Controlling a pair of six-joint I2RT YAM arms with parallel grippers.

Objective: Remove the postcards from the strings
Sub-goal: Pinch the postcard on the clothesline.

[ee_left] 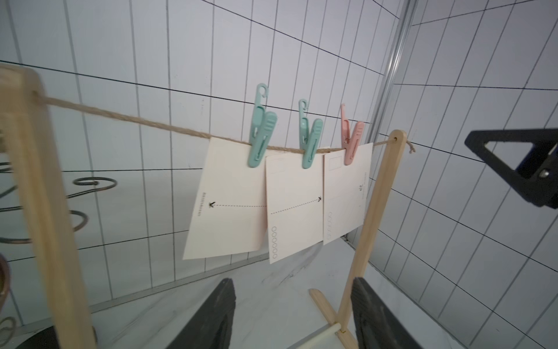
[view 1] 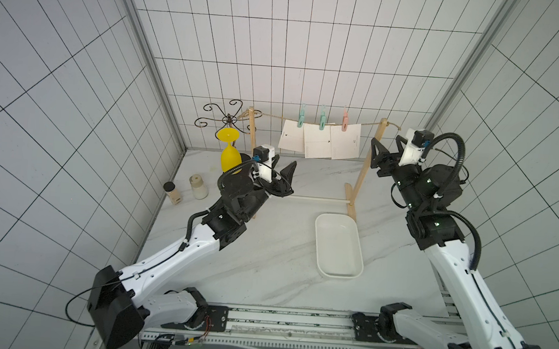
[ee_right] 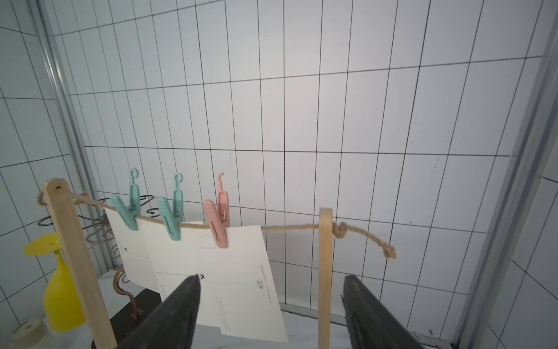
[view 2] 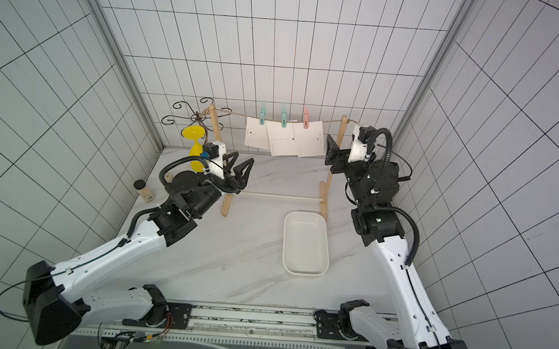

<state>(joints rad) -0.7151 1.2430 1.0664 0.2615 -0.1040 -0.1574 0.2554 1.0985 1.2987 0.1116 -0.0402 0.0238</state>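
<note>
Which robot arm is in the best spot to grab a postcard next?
Right. The right claw, open, is up beside the pink-clipped postcard; the left claw sits lower and farther away.

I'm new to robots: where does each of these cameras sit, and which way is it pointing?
Top views: high above the robot's base, looking down on the table, the left arm, the right arm and the hanging postcards; both top views match almost entirely.
Left wrist: on the left arm, facing the postcards on the string; its own open jaws show.
Right wrist: on the right arm, facing the same postcards past a wooden post; its open jaws show.
Shared: both wrist views show the three clips.
</note>
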